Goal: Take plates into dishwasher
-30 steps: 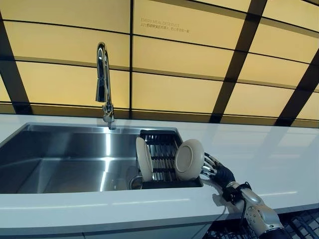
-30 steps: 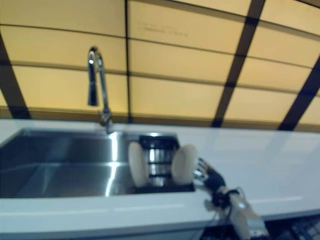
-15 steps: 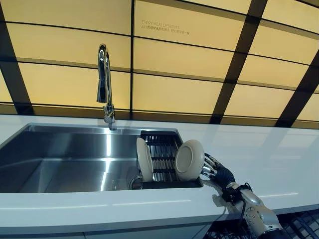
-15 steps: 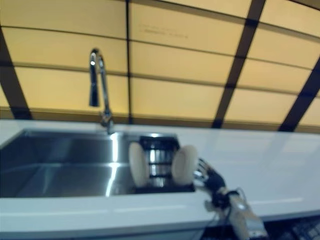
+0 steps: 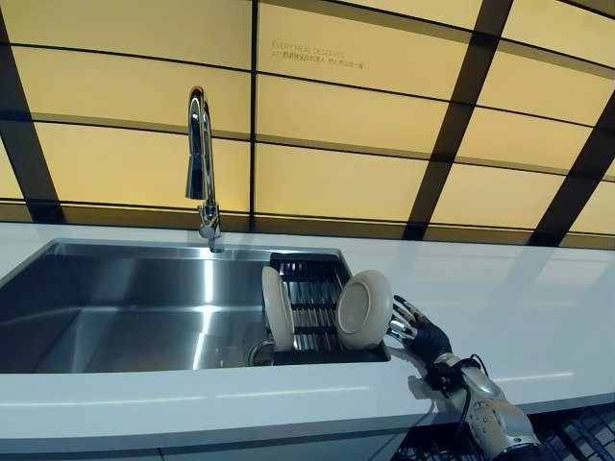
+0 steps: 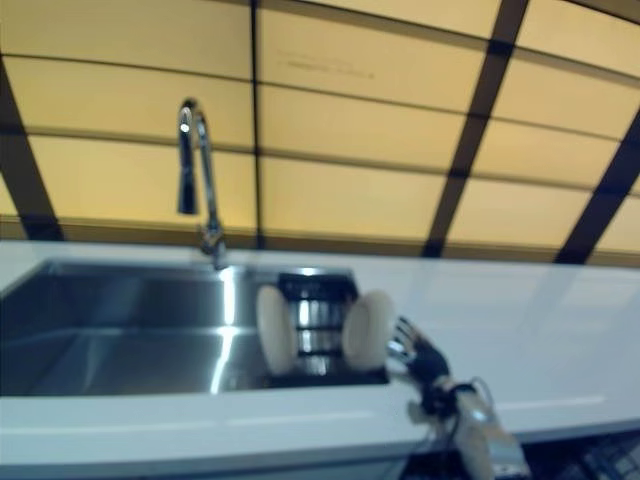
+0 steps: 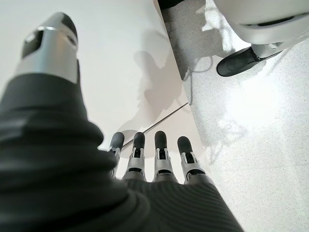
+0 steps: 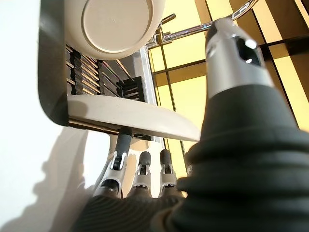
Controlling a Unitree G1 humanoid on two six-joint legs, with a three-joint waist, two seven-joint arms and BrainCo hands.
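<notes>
Right wrist view shows the right hand (image 8: 145, 179) with straight fingers under a round cream plate (image 8: 133, 116).

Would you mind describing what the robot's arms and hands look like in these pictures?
The right hand has silver fingers with dark tips and a dark ribbed cover over its back and wrist; behind it the forearm is silver-grey. The left hand shows only in its wrist view and is built the same: a row of silver, dark-tipped fingers, a silver thumb with a dark tip, and the dark ribbed cover.

2 plates (image 5: 279, 307) (image 5: 363, 308), 1 rack (image 5: 312, 288), 1 sink (image 5: 115, 298), 1 faucet (image 5: 200, 163).
</notes>
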